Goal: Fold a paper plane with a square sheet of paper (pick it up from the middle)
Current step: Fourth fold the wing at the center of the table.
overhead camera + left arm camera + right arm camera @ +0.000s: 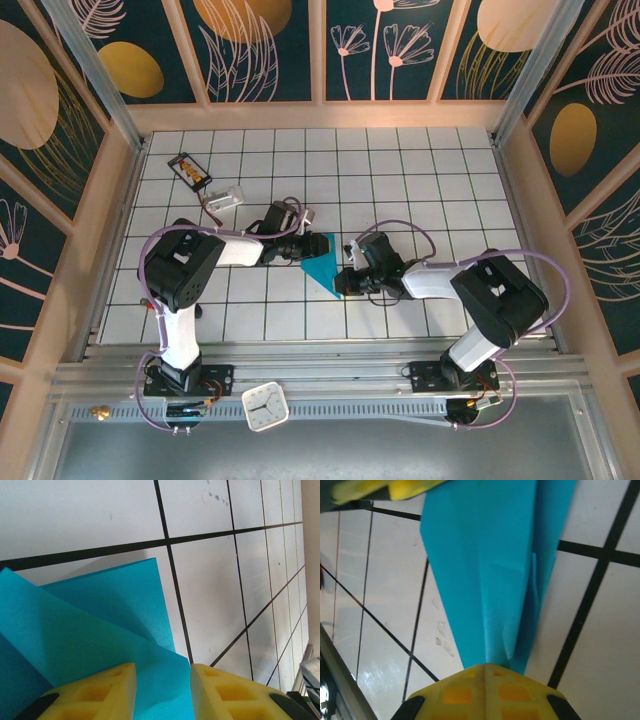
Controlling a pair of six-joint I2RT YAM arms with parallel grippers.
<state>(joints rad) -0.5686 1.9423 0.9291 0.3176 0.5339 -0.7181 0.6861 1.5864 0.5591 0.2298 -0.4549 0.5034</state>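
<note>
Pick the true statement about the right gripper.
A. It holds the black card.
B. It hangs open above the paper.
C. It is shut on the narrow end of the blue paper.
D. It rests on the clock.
C: in the right wrist view the right gripper has its yellow fingers closed together, and the narrow end of the paper comes out from between them.

You'll find your paper plane [322, 264] mid-table, well off every edge. It's teal-blue, part-folded in overlapping layers, broad toward the far left corner and tapering to a creased point toward the near edge.
</note>
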